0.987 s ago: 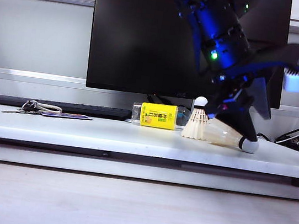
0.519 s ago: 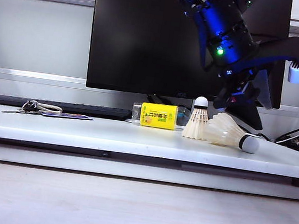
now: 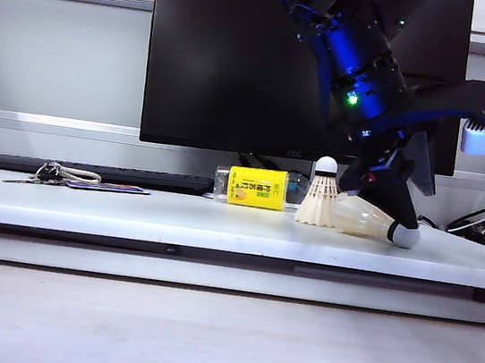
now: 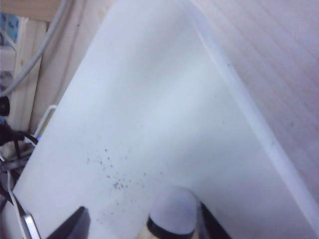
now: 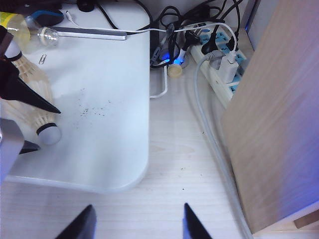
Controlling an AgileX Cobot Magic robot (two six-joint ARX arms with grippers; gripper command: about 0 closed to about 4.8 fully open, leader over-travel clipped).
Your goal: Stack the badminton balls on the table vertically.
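- On the far left of the white table [image 3: 174,217], seen from the exterior camera, a bunch of keys [image 3: 49,174] lies beside a flat dark card [image 3: 106,187].
- Behind them a dark keyboard [image 3: 90,169] runs along the back of the table, under a big black monitor [image 3: 232,63].
- Near the middle a clear bottle with a yellow label [image 3: 256,188] lies on its side at the foot of the monitor.
- Just right of the bottle one shuttlecock [image 3: 318,195] stands upright on its skirt, white tip on top.
- The second shuttlecock [image 3: 372,222] lies on its side right beside it, skirt toward the standing one and seemingly touching it, tip pointing right.
- The left gripper [image 3: 390,222] reaches down from the dark, blue-lit arm onto the lying shuttlecock; its fingers stand on either side near the banded tip.
- In the left wrist camera the rounded tip [image 4: 173,214] sits between the two dark fingers [image 4: 72,226]; one is close against it, the other stands off, so whether they grip it I cannot tell.
- The right gripper [image 5: 137,221] hangs beyond the table's right end, over the lower wood-grain surface [image 5: 184,164], fingers wide apart and holding nothing.
- From there a power strip [image 5: 222,64] with tangled cables shows past the table's edge.
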